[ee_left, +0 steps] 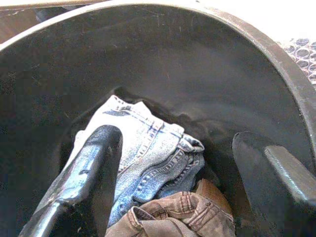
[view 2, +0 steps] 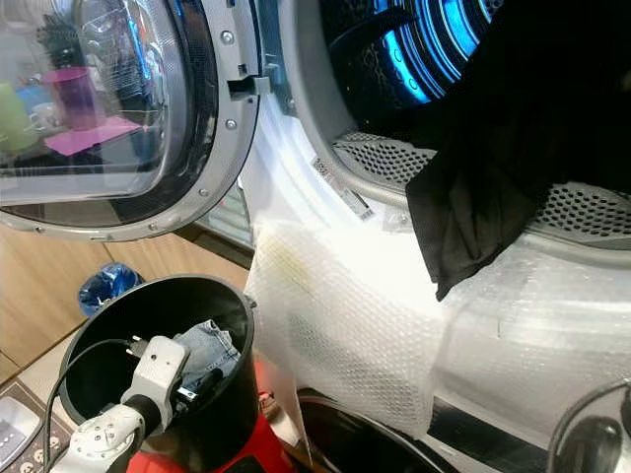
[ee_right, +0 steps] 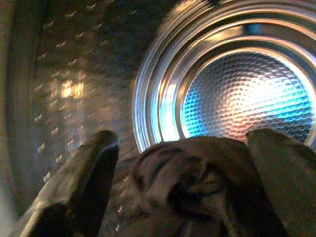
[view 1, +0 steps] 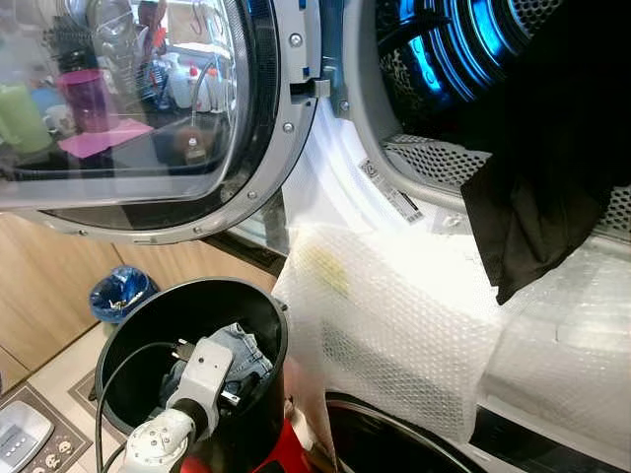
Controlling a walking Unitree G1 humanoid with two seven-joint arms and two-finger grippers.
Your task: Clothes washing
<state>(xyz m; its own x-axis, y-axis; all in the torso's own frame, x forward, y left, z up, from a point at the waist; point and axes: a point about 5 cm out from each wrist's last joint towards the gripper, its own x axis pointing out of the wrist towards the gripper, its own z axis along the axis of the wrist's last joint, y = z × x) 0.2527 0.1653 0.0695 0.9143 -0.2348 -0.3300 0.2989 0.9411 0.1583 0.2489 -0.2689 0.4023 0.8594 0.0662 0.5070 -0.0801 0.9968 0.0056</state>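
The washing machine's drum [view 1: 444, 59] stands open, lit blue inside. A black garment [view 1: 532, 197] hangs out over its rim. In the right wrist view my right gripper [ee_right: 192, 168] is inside the drum, its fingers [ee_right: 94, 173] spread wide with the dark cloth [ee_right: 197, 177] bunched between them. Below left stands a black bin [view 1: 148, 325] holding blue jeans [ee_left: 148, 143] and a brown garment [ee_left: 182, 217]. My left gripper [ee_left: 182, 163] reaches down into the bin, open just above the jeans, holding nothing.
The round glass door [view 1: 128, 108] is swung open to the left, above the bin. A bubble-wrap sheet [view 1: 394, 325] covers the machine's front below the drum. A small blue bin [view 1: 118, 293] and a white device [view 1: 25, 434] sit on the floor at the left.
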